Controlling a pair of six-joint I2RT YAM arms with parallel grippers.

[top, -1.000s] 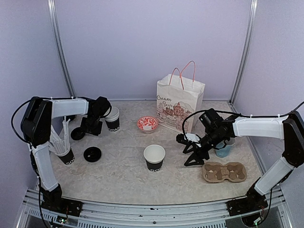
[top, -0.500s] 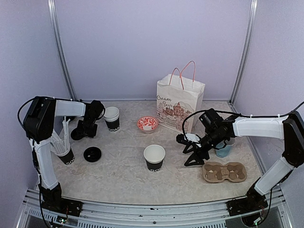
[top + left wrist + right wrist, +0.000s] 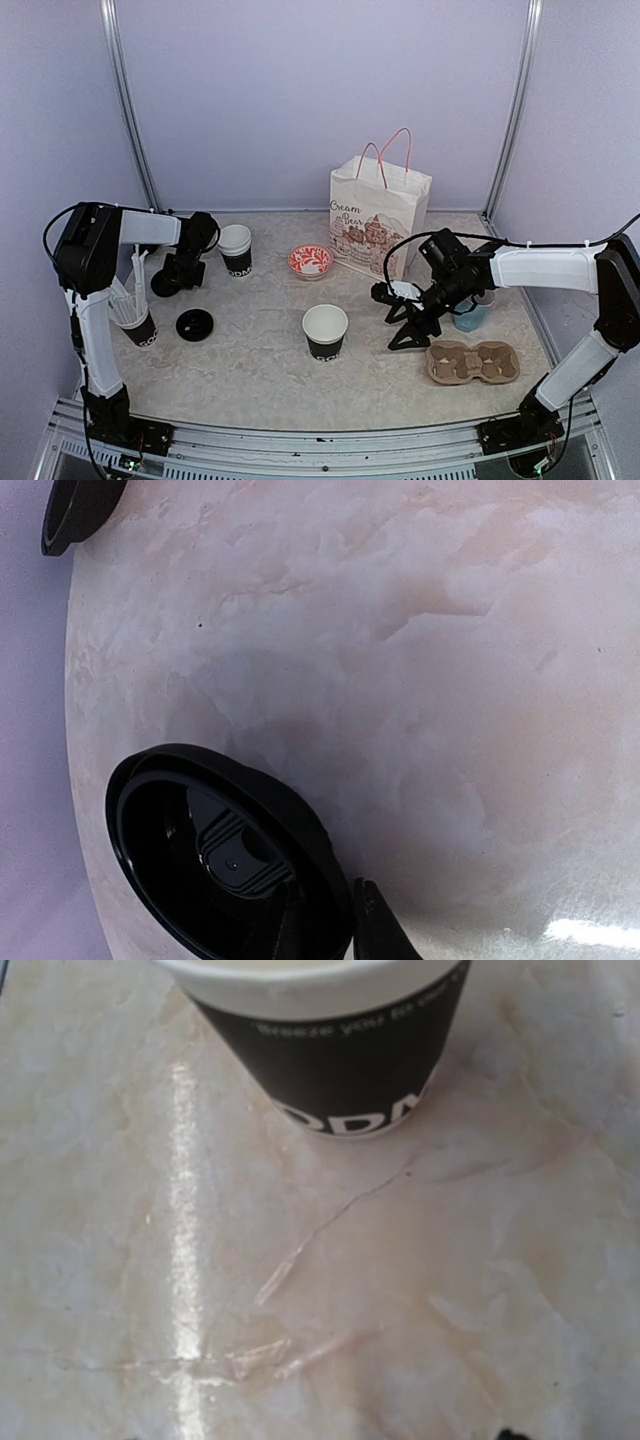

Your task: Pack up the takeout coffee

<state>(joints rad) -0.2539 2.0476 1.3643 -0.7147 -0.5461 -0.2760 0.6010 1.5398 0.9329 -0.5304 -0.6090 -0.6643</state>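
What your cameras leave unclear
In your left wrist view the black lid (image 3: 215,855) runs off the bottom edge beside one fingertip (image 3: 380,935), so you cannot tell whether the left jaws grip it; a black shape (image 3: 75,510) is clipped top-left. Your right wrist view cuts the cup (image 3: 320,1050) at its rim; overhead, the right arm (image 3: 540,265) hides the top part of the blue mug (image 3: 470,320).

Two black paper cups stand upright and lidless on the table, white inside, with white lettering near the base. The front cup (image 3: 325,332) is mid-table and the back cup (image 3: 236,250) is farther back on the left. Two black lids lie flat, well left of the front cup. The near lid (image 3: 194,324) is closer to the front. The far lid (image 3: 225,855) lies just left of the back cup, recessed face up.
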